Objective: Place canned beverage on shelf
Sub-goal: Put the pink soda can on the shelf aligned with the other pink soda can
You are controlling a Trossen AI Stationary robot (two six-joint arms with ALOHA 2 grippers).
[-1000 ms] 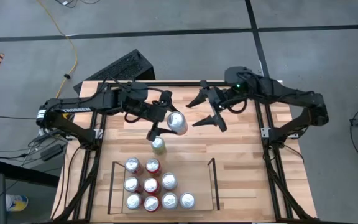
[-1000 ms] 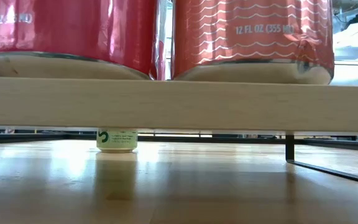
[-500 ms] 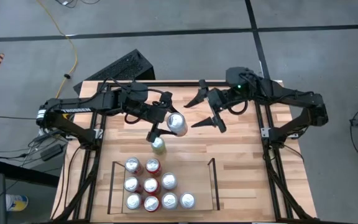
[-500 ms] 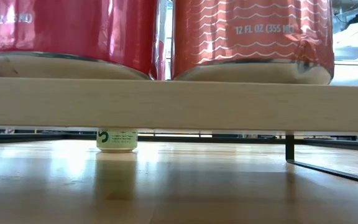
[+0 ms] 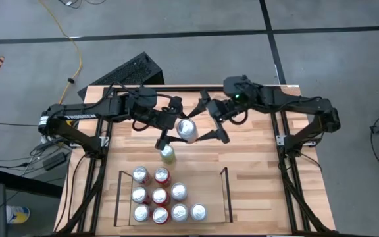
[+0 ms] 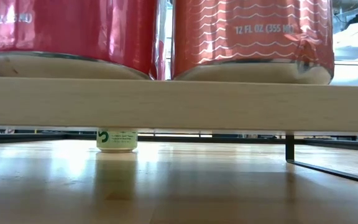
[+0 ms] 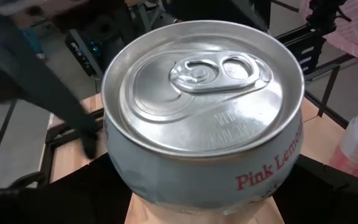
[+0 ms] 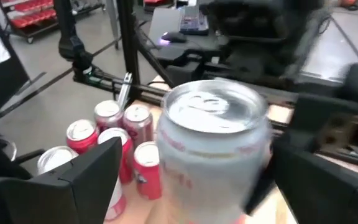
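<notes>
A silver canned beverage with pink lettering hangs upright above the table's far middle, with my left gripper shut on it. My right gripper is open just to the can's right. In the right wrist view its fingers stand on either side of the can, apart from it. A green can stands on its base on the table near the shelf. The shelf, at the near middle, holds several red and silver cans on its plank. My left gripper pinches the can's side wall between its two fingers, below the rim. The fingers reach in nearly level from the table's left. The can stands upright in the hold, its top up, lifted clear of the table.
Black frame rails run along the table's left and right sides. A black computer case lies on the floor beyond the far edge. The right part of the shelf floor is bare wood.
My right gripper has moved toward the table's left and a little down, and its fingers now flank the silver can. The can stays where it was in my left gripper.
</notes>
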